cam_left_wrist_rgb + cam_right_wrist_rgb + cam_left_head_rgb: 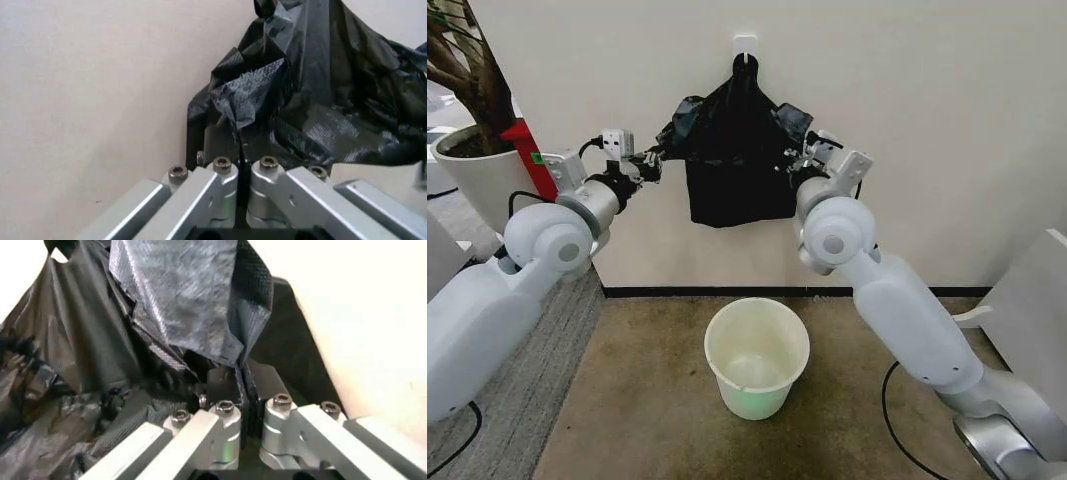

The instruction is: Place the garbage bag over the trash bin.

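Two grippers pinch one garbage bag [727,120], which hangs against the cream wall [927,120] from a small white hook [745,45] at twelve o'clock in the head view. The glossy black film spreads out to both sides near its top; a flatter, darker black bundle [737,195] seems to hang behind it, though the two are hard to tell apart. The left gripper [653,163] sits at the bag's nine o'clock edge, its jaws pressed together on a crumpled fold of film [250,95]. The right gripper [795,160] sits at the three o'clock edge, likewise clamped on a sheet of plastic [180,305].

Straight below, at six o'clock from the bag and well apart from it, the trash bin [757,358] stands upright on brown carpet [647,400], its mouth open. A black skirting strip [727,292] runs along the foot of the wall. At nine o'clock lies grey carpet [517,400], and at ten o'clock a white plant pot [472,175] holds a tree, with a red object [527,150] beside it.
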Motion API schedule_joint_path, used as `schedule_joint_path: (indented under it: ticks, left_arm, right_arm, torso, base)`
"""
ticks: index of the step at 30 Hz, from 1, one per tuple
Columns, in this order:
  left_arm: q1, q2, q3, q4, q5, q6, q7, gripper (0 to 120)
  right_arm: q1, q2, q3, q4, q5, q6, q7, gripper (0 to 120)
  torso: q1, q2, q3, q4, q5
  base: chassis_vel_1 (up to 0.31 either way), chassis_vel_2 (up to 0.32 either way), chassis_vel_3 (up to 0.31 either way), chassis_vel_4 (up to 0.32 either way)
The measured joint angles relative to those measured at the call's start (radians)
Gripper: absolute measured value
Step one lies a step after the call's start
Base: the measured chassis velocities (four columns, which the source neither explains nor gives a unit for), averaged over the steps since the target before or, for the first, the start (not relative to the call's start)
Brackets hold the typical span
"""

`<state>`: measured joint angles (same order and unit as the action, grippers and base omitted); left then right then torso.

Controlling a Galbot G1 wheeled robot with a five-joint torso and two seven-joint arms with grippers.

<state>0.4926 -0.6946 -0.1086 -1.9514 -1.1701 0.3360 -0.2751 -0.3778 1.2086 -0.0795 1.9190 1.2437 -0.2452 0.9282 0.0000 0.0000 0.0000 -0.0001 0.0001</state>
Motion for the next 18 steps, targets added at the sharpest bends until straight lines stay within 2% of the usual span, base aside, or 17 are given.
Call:
schedule_joint_path:
  ticks: [12, 15, 18]
  left_arm:
    - [0.008, -0.001, 0.008, -0.006, -0.015, 0.003, -0.001, 0]
    - [0.107, 0.009, -0.008, -0.027, 0.011, 0.004, 0.0, 0]
    - [0.257, 0.014, -0.072, -0.057, 0.043, 0.003, 0.002, 0]
  right_arm:
    - [-0.02, 0.0, 0.024, 0.02, 0.062, 0.009, -0.008, 0]
    - [-0.108, 0.007, 0.029, 0.022, 0.075, -0.005, 0.019, 0]
    - [-0.219, 0.003, 0.05, 0.028, 0.029, -0.01, 0.008, 0]
  torso:
    - [0.0, 0.0, 0.0, 0.0, 0.0]
    - [0.0, 0.0, 0.0, -0.0001, 0.0002]
    - [0.0, 0.0, 0.0, 0.0004, -0.0004]
  base:
    - [0.0, 0.0, 0.0, 0.0]
    - [0.0, 0.0, 0.0, 0.0]
    - [0.0, 0.0, 0.0, 0.0]
